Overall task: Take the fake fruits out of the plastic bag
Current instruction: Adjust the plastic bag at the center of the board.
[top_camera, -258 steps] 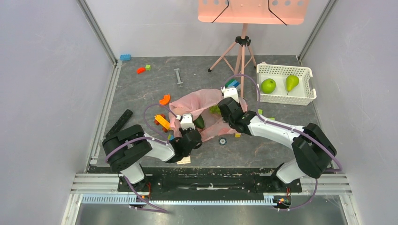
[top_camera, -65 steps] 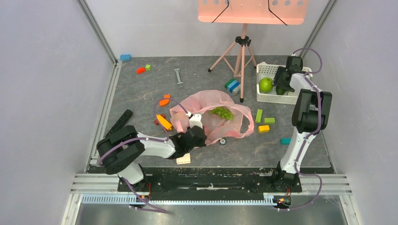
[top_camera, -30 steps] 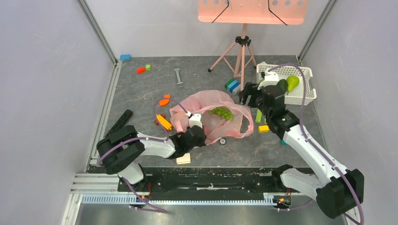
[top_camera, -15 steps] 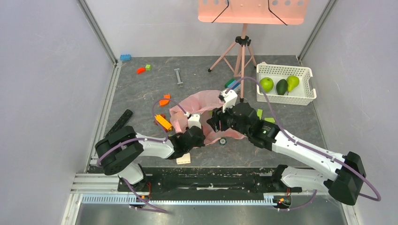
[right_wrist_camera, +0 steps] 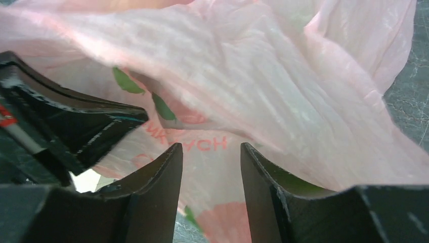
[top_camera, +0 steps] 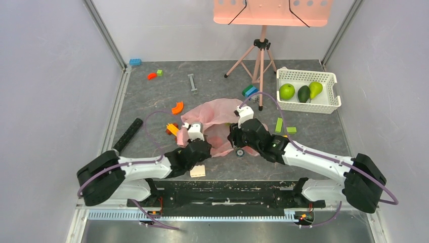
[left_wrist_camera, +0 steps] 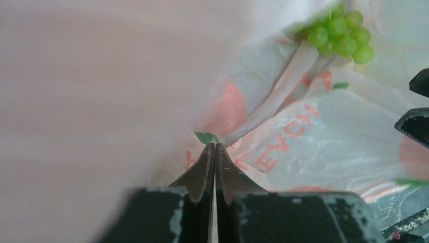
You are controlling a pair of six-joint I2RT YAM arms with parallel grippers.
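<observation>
Three out as of now: green apple (top_camera: 287,91), avocado (top_camera: 303,93), pear (top_camera: 315,89), all in white lattice basket (top_camera: 306,108). Left to fetch, as far as visible: green grapes (left_wrist_camera: 339,33), inside pink plastic bag (top_camera: 212,111), up and right of left gripper (left_wrist_camera: 213,148), apart from its tips. Clenched there, seemingly pinching bag film. Right gripper (right_wrist_camera: 211,149): parted, bag film just ahead, nothing grasped; no grapes visible from that wrist.
</observation>
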